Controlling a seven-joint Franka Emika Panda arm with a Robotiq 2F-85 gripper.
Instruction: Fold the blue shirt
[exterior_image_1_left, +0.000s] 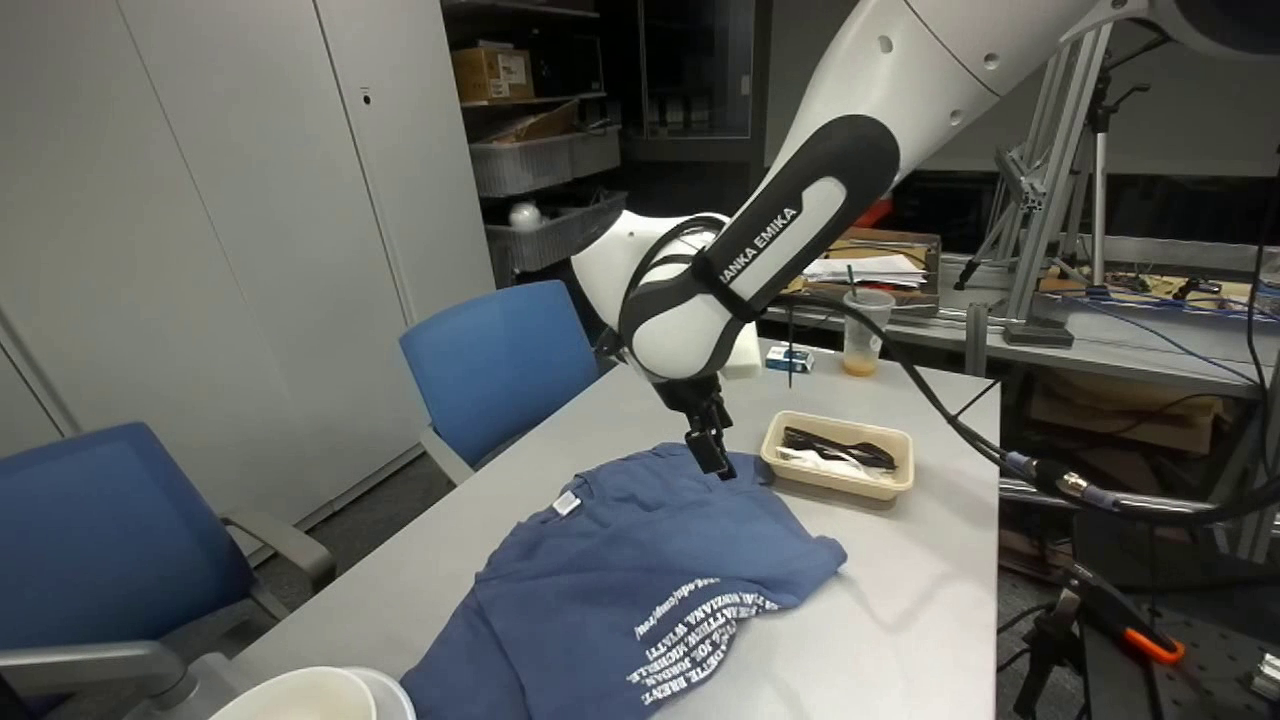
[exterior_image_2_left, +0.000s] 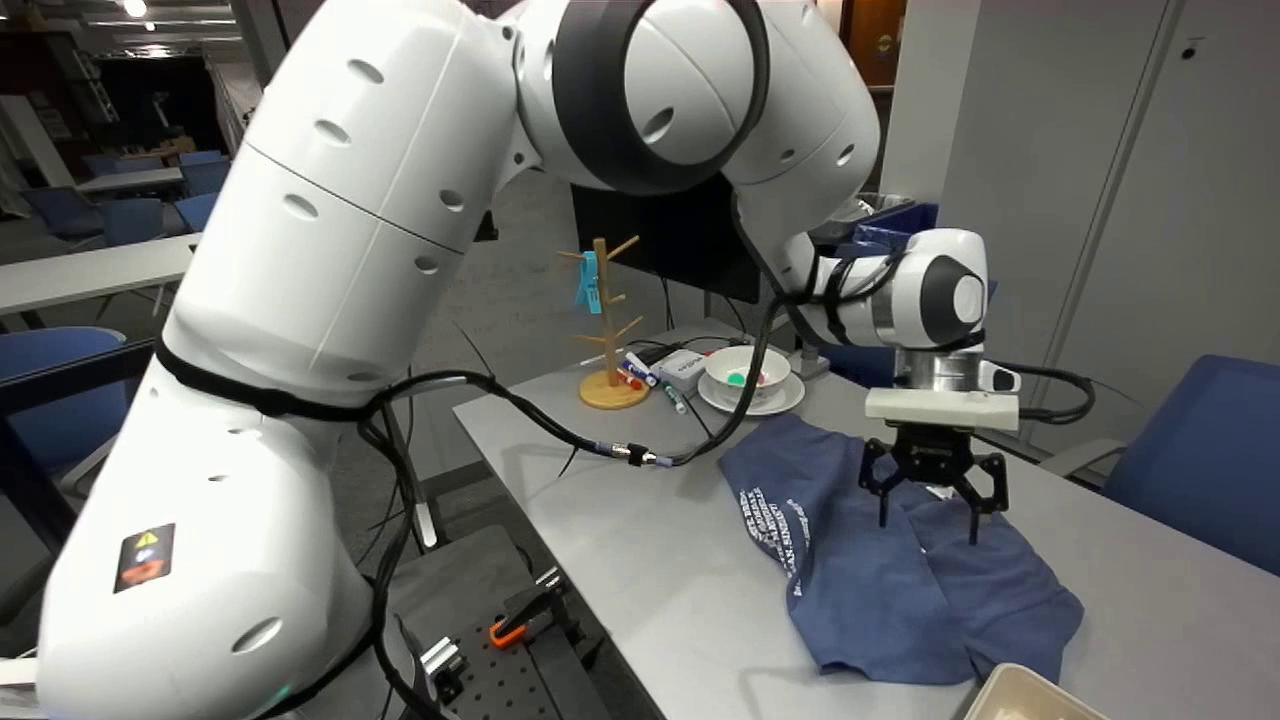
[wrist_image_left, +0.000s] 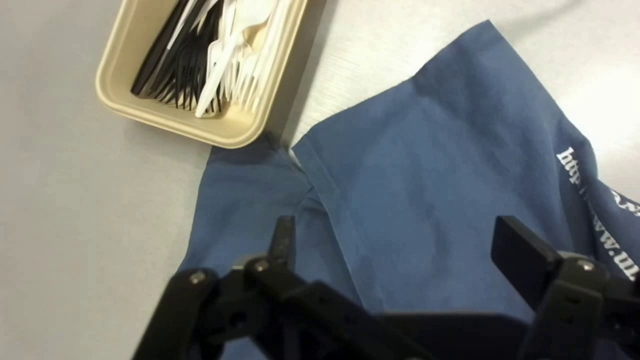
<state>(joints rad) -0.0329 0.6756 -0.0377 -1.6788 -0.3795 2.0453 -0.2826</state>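
Jaws, black and angular, stand wide apart over the blue shirt (exterior_image_1_left: 630, 560), soft, rumpled cloth.

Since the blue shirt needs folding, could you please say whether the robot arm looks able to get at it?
Probably yes: the open jaws hang above the blue shirt with nothing visible between, though the tray may pin one edge.

Glare whitens the table (wrist_image_left: 612, 110) in the wrist view, where the fingers (wrist_image_left: 522, 262) look soft; in an exterior view, ceiling lights (exterior_image_2_left: 135, 8) shine amid distant gloom.
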